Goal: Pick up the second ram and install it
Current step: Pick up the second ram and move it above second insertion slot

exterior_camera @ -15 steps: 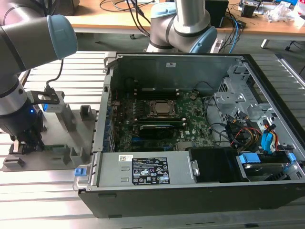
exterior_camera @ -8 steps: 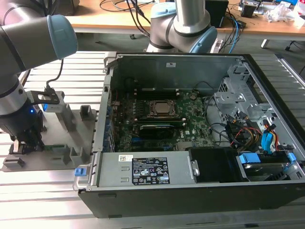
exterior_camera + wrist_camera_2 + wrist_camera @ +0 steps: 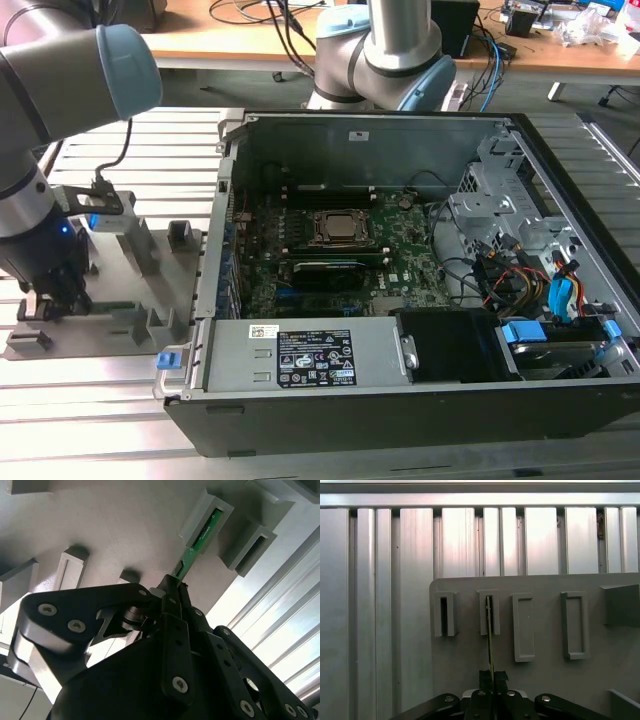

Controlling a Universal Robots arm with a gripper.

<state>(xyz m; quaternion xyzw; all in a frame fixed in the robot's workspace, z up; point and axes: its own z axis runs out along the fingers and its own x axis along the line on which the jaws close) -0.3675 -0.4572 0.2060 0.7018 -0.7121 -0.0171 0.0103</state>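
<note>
The second ram [image 3: 200, 535] is a thin green stick lying on edge in the slotted posts of the grey holder tray [image 3: 125, 525]. In the first wrist view the second ram [image 3: 490, 640] shows edge-on, running from a post of the holder tray [image 3: 545, 680] down into my fingers. My gripper [image 3: 172, 587] is shut on one end of the stick, its black fingers pinched against both faces, as also seen at the gripper [image 3: 490, 677]. In the exterior view my gripper [image 3: 60, 290] hangs low over the holder tray [image 3: 120, 330], at the exterior view's left, outside the computer case.
The open computer case [image 3: 400, 130] lies to the exterior view's right of the tray. Inside it sit the motherboard with its CPU socket [image 3: 338, 228], long black memory slots [image 3: 330, 192], cable bundles [image 3: 510, 280] and a power supply [image 3: 310, 360]. Ribbed aluminium table [image 3: 385, 605] surrounds the tray.
</note>
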